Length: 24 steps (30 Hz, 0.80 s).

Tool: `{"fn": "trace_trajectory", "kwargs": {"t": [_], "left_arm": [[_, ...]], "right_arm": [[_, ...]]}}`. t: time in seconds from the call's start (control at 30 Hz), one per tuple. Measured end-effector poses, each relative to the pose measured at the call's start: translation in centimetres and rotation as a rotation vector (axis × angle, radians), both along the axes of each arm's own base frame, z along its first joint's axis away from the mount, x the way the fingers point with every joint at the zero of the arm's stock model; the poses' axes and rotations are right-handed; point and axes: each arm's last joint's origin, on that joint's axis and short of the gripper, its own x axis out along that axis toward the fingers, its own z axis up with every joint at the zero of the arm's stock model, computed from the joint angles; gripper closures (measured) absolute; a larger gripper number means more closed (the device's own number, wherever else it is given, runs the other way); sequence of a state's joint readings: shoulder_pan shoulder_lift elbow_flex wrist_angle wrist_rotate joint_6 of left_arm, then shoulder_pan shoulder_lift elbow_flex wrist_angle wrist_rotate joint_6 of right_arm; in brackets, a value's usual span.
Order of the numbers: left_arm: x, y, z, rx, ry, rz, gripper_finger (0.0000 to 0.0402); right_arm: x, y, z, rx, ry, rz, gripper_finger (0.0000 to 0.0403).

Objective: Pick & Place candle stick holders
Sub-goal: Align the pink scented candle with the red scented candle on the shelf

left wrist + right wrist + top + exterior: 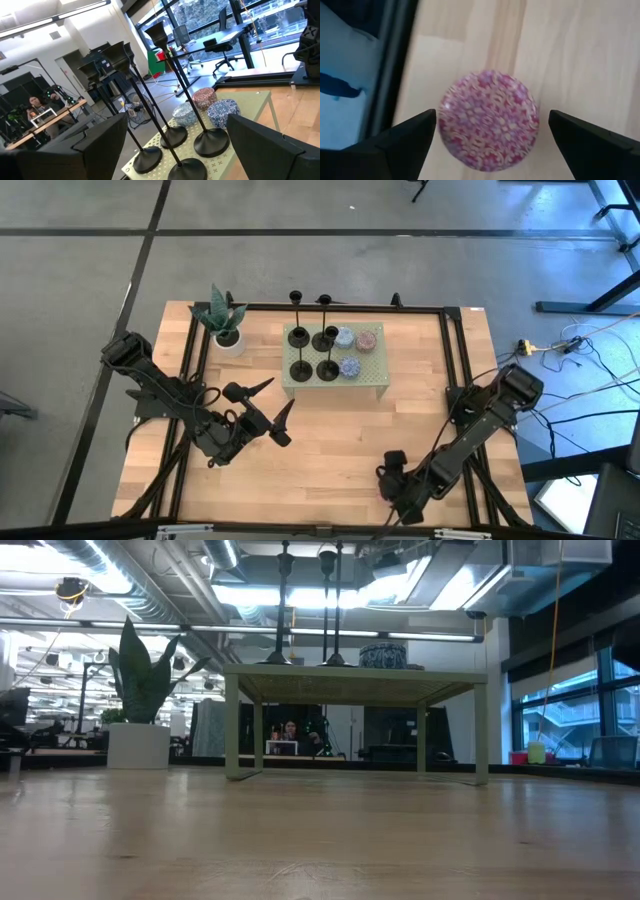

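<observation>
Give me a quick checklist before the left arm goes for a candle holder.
1. Left claw open: ok.
2. Left claw short of the green stand, touching nothing: ok.
3. Four candle stick holders upright on the stand: ok.
4. Room around each holder: not ok, they crowd together, speckled pucks beside them.
5. Right claw out of the way: ok, open over a pink puck near the table's front edge.
6. Drop spot: cannot tell.

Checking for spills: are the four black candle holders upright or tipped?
Upright. All four candle holders stand on their round bases on the green stand, stems rising.
</observation>
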<state>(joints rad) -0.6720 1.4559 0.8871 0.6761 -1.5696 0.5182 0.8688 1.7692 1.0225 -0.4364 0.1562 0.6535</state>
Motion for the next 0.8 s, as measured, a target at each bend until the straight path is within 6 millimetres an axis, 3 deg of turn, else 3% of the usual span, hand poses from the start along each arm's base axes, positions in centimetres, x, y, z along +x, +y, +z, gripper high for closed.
{"fn": "trace_trajectory", "kwargs": {"t": [0.33, 0.8], "left_arm": [[0.0, 0.0, 0.0, 0.0, 0.0, 0.0, 0.0064], [0.0, 0.0, 0.0, 0.0, 0.0, 0.0, 0.0064]], "right_arm": [[0.1, 0.0, -1.2, -0.036, 0.023, -0.023, 0.0018], [0.2, 0.0, -1.3, -0.038, 0.01, -0.086, 0.0111]]}}
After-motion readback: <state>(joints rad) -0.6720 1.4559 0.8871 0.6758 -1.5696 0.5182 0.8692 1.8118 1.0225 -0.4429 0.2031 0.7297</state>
